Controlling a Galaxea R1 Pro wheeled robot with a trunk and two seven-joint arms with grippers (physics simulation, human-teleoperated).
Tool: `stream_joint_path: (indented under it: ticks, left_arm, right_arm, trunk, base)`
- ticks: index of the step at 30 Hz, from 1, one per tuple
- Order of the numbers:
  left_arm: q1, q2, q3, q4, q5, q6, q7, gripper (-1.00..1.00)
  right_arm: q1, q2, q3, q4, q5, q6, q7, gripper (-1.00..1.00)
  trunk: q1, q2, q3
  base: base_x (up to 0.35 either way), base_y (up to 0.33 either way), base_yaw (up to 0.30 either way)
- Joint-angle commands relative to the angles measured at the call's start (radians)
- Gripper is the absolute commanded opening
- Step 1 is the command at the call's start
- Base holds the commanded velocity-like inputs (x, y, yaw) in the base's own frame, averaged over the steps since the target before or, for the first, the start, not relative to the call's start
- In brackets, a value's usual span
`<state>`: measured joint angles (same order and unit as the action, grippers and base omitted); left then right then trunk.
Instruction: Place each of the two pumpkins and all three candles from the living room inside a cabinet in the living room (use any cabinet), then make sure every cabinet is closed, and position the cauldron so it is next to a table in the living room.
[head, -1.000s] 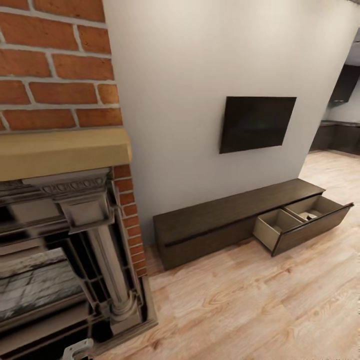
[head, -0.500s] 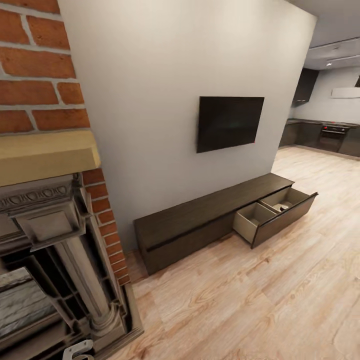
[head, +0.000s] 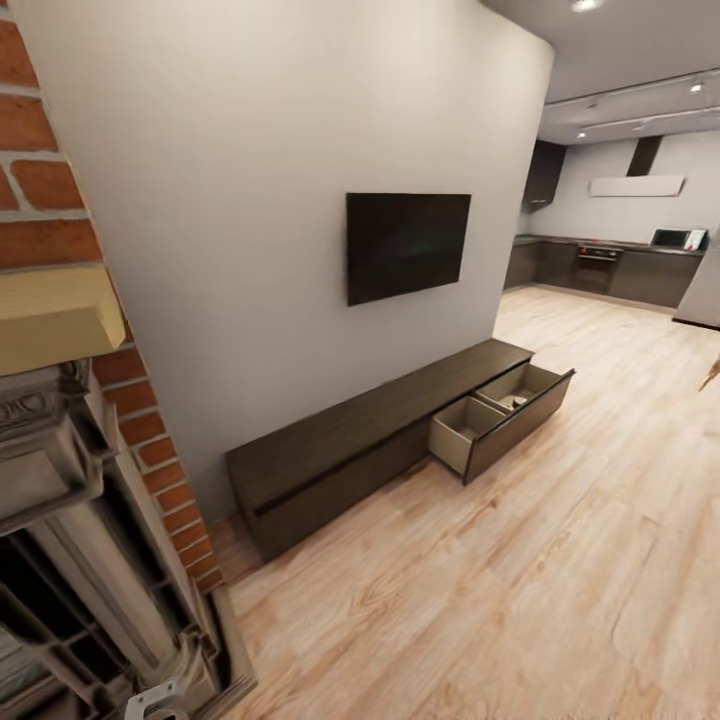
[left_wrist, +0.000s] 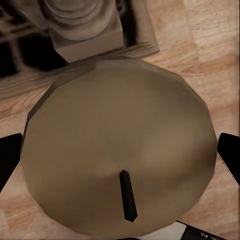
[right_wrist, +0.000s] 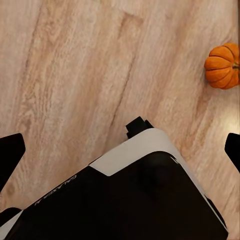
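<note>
1. Head view: a long low dark-brown cabinet (head: 385, 435) stands against the grey wall across the middle of the frame, on the pale wood floor (head: 520, 590).
2. Its right-hand drawer (head: 500, 420) is pulled out, showing two pale beige compartments; something small lies in the farther one, too small to name. The left drawer front sits flush and closed.
3. A black television (head: 408, 245) hangs on the wall above the cabinet, at frame centre.
4. A brick fireplace (head: 70, 420) with a tan mantel and carved grey surround takes the left edge. At the upper right, dark kitchen cupboards (head: 600, 270) stand well apart from the cabinet.
5. A small pale part of the left arm peeks in at the bottom left corner, beside the fireplace base.
6. Left wrist view: a grey-tan candle (left_wrist: 117, 150) with a short dark wick fills the centre, seen from above. The dark fingertips (left_wrist: 9, 160) of the left gripper (left_wrist: 120, 157) sit at either side of it, against its rim, so the pincer appears clamped on the candle. The fireplace's column base lies at the top of the frame.
7. Right wrist view: a bright-orange ribbed pumpkin (right_wrist: 223, 65) rests on the floor at the upper right edge, well apart from the right gripper (right_wrist: 120, 150), whose dark fingertips (right_wrist: 10, 150) stand wide apart with nothing between them. A white and black robot body (right_wrist: 135, 195) fills the lower centre.
</note>
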<state>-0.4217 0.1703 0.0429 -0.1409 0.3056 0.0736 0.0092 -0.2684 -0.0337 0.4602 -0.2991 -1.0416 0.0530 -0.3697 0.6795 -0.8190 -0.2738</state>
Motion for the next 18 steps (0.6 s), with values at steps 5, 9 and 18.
stream_joint_path:
  ticks: [5, 9, 18]
  left_arm:
    - [0.000, -0.001, 0.000, 0.000, 0.000, 0.000, 0.001, -1.00]
    - [0.000, -0.001, 0.000, 0.000, 0.000, 0.000, 0.001, -1.00]
    - [0.000, -0.003, 0.000, 0.000, 0.000, 0.000, 0.001, -1.00]
  right_arm:
    - [0.000, 0.001, 0.000, 0.000, 0.000, 0.000, 0.000, 1.00]
    - [0.000, 0.001, 0.000, 0.002, 0.000, -0.001, 0.000, 1.00]
    - [0.000, 0.002, 0.000, 0.008, 0.000, -0.001, 0.000, 1.00]
  trunk:
    - [0.000, 0.000, 0.000]
    - [0.000, 0.000, 0.000]
    - [0.000, 0.000, 0.000]
  base:
    - [0.240, 0.000, -0.285]
    - [0.298, 0.000, -0.285]
    - [0.306, 0.000, -0.285]
